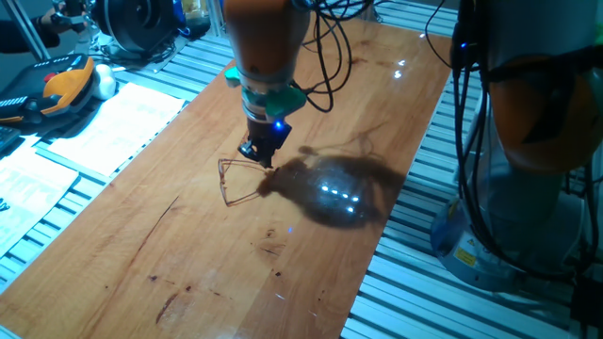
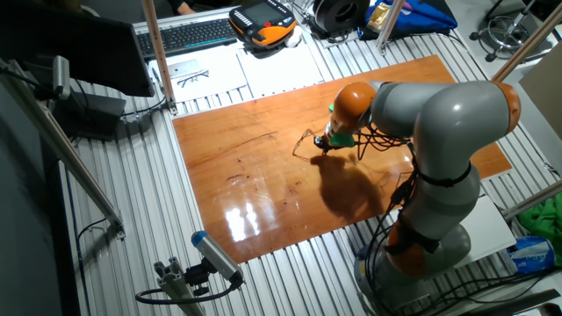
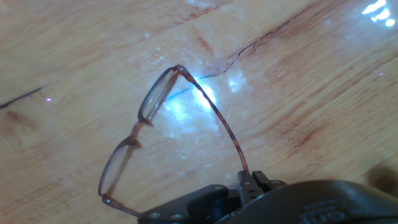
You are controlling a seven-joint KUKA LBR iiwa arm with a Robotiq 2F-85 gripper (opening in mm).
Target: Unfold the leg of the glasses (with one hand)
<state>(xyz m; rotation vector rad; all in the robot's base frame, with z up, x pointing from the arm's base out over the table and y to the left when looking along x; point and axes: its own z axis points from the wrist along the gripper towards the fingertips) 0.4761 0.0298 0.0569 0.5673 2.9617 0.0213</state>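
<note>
The glasses (image 3: 146, 134) lie on the wooden table (image 3: 311, 93), thin reddish-brown wire with two clear oval lenses. One leg runs from the far hinge (image 3: 180, 70) down to my gripper (image 3: 252, 180), which is shut on the leg's tip. The other leg leaves the near hinge and passes under the black hand. In one fixed view the gripper (image 1: 259, 155) stands low over the table with its blue light on, the glasses (image 1: 231, 181) just left of it. In the other fixed view the glasses (image 2: 305, 140) sit left of the gripper (image 2: 322, 146).
White papers (image 1: 113, 122) and an orange handheld unit (image 1: 66, 85) lie left of the wooden board. A keyboard (image 2: 189, 33) and another pair of glasses (image 2: 191, 77) on paper sit at the back. My own arm's base (image 1: 528, 141) stands at the right edge.
</note>
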